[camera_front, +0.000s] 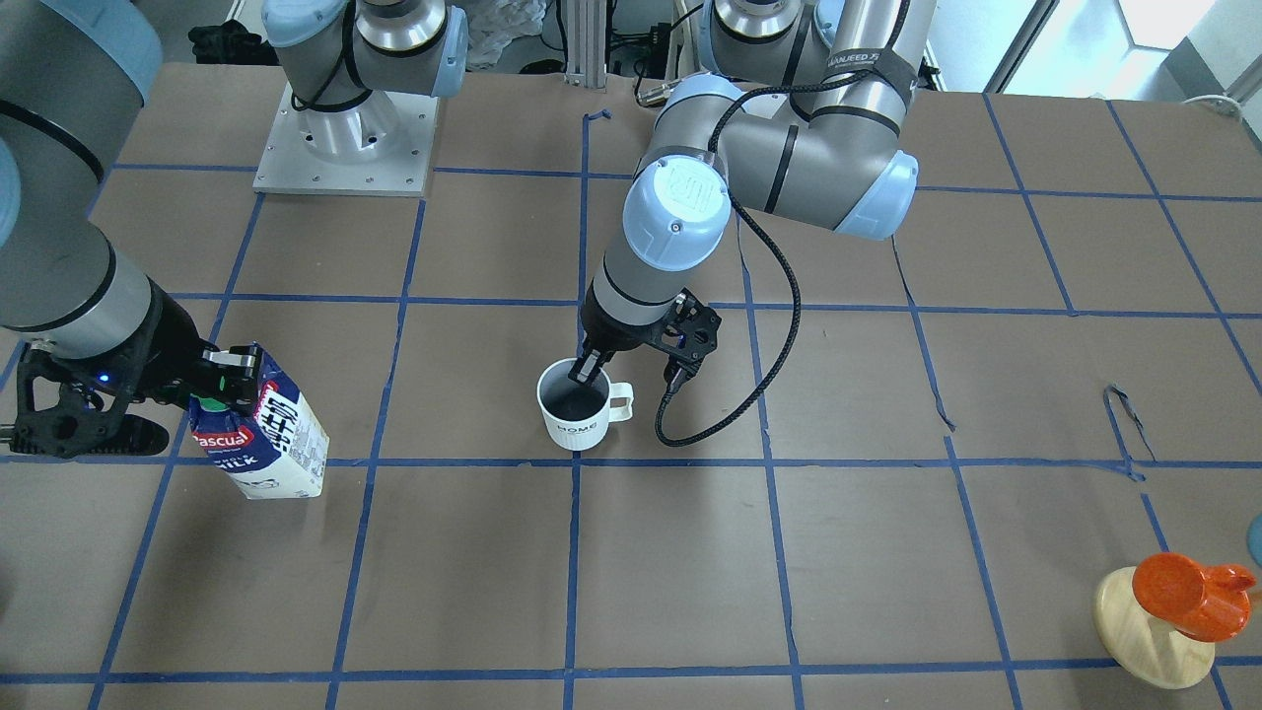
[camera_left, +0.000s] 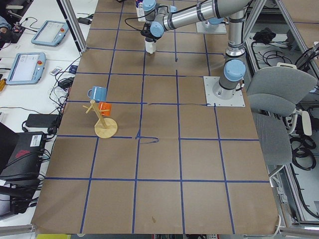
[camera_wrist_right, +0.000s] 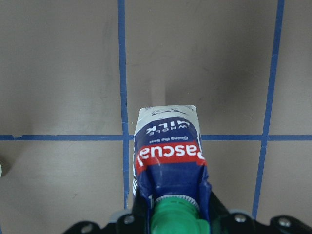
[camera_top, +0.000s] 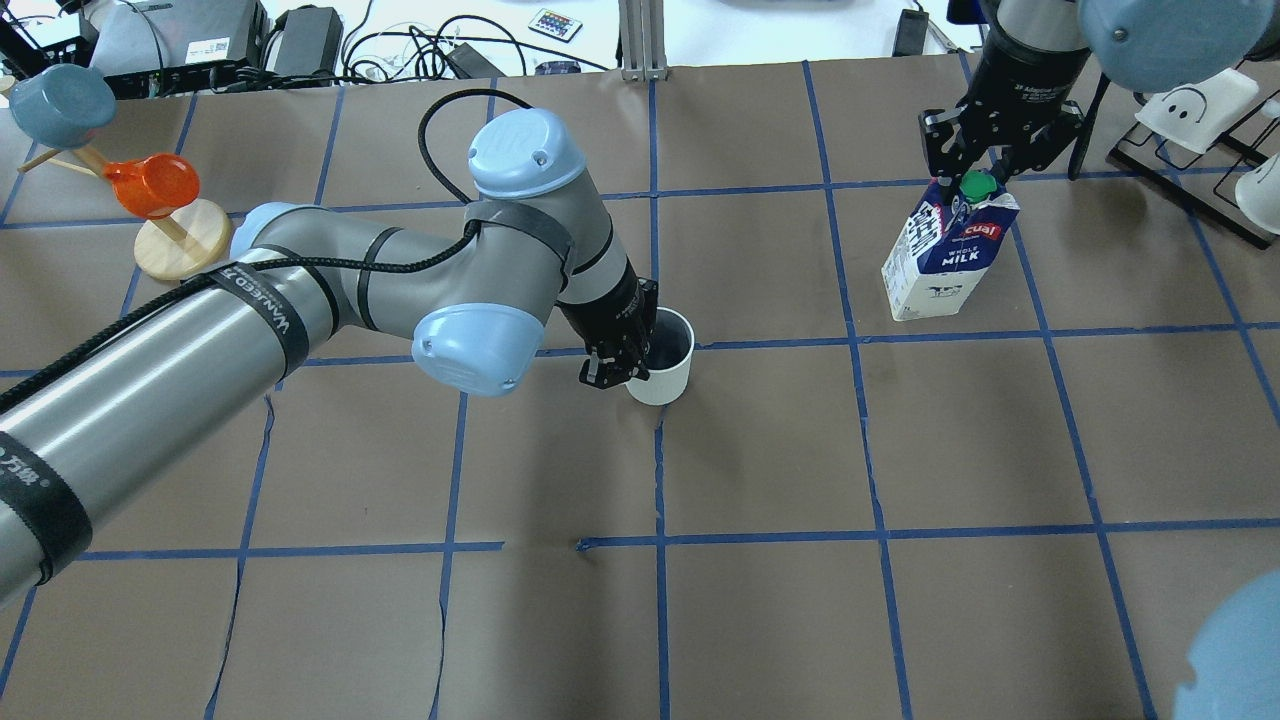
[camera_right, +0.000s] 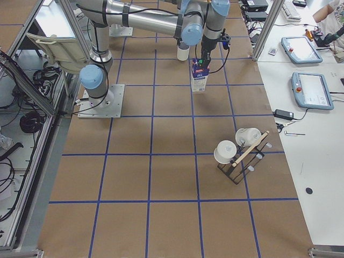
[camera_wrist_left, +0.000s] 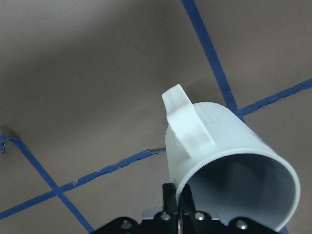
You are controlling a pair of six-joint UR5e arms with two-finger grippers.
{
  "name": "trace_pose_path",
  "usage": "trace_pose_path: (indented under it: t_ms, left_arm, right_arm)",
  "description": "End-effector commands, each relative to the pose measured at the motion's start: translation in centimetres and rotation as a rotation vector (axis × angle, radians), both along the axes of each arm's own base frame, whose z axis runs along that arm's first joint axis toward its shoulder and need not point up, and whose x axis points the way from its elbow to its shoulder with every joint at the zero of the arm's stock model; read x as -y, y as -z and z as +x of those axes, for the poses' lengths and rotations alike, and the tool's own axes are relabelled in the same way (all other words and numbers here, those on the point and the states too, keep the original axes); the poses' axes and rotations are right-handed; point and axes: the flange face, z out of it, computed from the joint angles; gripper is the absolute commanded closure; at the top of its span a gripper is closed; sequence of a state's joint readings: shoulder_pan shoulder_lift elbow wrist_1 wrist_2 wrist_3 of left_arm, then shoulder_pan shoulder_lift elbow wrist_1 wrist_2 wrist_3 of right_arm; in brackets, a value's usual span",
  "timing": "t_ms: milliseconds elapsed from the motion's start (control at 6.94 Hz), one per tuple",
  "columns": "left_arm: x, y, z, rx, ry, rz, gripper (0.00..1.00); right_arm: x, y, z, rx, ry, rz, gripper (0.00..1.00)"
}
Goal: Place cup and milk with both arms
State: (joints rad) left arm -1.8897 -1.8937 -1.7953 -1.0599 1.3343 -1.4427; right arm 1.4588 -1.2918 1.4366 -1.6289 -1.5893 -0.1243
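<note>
The white ribbed cup (camera_front: pixel 575 412) stands near the table's middle, handle toward the view's right; it also shows in the overhead view (camera_top: pixel 667 372) and the left wrist view (camera_wrist_left: pixel 229 146). My left gripper (camera_front: pixel 584 372) is shut on its rim, one finger inside and one outside. The milk carton (camera_front: pixel 268 439) leans slightly at the front view's left and shows in the overhead view (camera_top: pixel 945 255). My right gripper (camera_top: pixel 975 180) is shut on its gable top around the green cap (camera_wrist_right: pixel 175 217). I cannot tell whether cup or carton touches the table.
An orange cup on a wooden stand (camera_top: pixel 150 190) and a blue cup (camera_top: pixel 60 100) are at the overhead view's far left. A rack with white mugs (camera_top: pixel 1200 110) is at its far right. A black cable (camera_front: pixel 705 429) loops beside the cup.
</note>
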Motion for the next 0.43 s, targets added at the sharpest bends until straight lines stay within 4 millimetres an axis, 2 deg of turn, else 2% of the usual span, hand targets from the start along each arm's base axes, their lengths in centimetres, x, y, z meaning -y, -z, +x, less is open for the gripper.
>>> trace_pose_path:
  t_ms: [0, 144, 288]
  left_arm:
    - [-0.9, 0.7, -0.8, -0.063, -0.026, 0.043, 0.00]
    - [-0.3, -0.4, -0.9, -0.076, -0.012, 0.018, 0.00]
    - [0.9, -3.4, 0.5, -0.032, 0.015, -0.058, 0.00]
  right_arm:
    - [0.0, 0.0, 0.0, -0.001, 0.000, 0.001, 0.77]
    - [-0.1, 0.0, 0.2, 0.011, 0.001, 0.001, 0.77]
    - [-0.3, -0.1, 2.0, 0.009, 0.012, -0.002, 0.77]
